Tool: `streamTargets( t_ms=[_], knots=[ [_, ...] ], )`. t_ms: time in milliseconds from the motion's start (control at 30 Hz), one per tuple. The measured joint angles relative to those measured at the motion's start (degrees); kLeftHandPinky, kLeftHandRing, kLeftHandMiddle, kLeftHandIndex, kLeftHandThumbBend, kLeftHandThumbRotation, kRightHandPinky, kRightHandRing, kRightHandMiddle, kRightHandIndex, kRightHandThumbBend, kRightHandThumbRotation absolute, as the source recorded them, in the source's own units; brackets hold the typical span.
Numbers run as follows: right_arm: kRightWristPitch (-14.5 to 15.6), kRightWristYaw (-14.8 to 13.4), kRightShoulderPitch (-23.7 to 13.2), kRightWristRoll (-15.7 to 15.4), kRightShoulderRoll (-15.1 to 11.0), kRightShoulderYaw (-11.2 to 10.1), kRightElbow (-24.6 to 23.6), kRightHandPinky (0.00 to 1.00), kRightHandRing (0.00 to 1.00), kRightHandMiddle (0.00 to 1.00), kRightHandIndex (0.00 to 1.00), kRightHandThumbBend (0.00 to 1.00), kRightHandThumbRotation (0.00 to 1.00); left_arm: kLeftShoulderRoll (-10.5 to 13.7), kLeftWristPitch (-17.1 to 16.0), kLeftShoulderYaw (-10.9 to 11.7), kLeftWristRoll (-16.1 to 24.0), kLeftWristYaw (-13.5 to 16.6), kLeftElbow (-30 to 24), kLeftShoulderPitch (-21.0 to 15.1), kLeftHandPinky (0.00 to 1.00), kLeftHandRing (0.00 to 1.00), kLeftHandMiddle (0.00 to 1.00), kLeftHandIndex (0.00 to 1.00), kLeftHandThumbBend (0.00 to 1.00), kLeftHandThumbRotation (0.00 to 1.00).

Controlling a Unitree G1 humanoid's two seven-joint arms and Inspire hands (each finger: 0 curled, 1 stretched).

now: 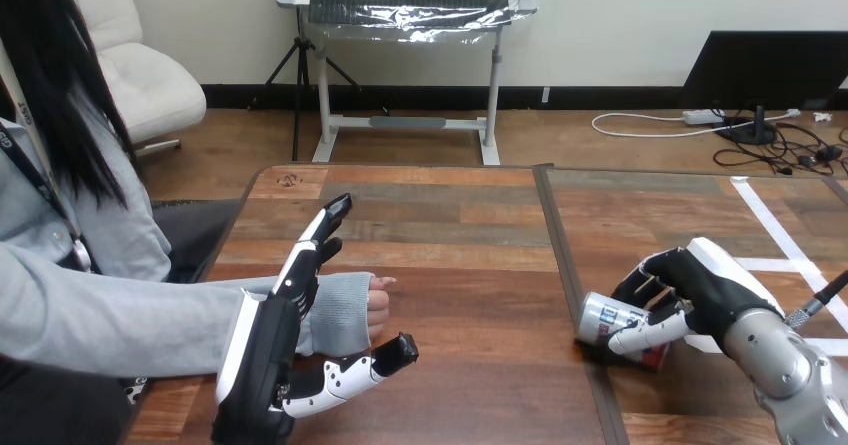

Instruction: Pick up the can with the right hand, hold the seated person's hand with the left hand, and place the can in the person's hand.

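A silver can (603,317) with a red and blue label lies on its side on the wooden table (450,215), right of the table's middle seam. My right hand (700,275) lies over it, fingers curled across the top and thumb along its near side. At the left, the person's hand (378,300) rests on the table as a loose fist, its grey sleeve reaching to the wrist. My left hand (265,350) stands in front of that sleeve, fingers straight and pointing away over the wrist. Its thumb stretches out to the right below the fist. Nothing of it curls round the wrist.
The person's forearm (120,320) lies across the table's left near corner. A dark seam (560,255) splits the tabletop into two halves. White tape strips (770,227) mark the right half behind my right hand.
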Motion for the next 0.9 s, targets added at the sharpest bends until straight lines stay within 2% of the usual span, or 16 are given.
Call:
streamTargets(
  t_ms=[533,900],
  knots=[
    [-4.05,-2.79,0.43,0.7,0.0,-0.24,0.88,0.49,0.52,0.53,0.5,0.81,0.0,0.0,-0.05,0.1,0.12,0.11,0.0,0.0,0.9,0.95,0.94,0.91,1.0,0.49],
    [-8.34,-5.63,0.45,0.92,0.0,-0.85,1.32,0.45,0.48,0.5,0.49,0.82,0.0,0.02,-0.05,0.11,0.26,0.26,0.0,0.0,0.9,0.95,0.94,0.91,1.0,0.48]
  ],
)
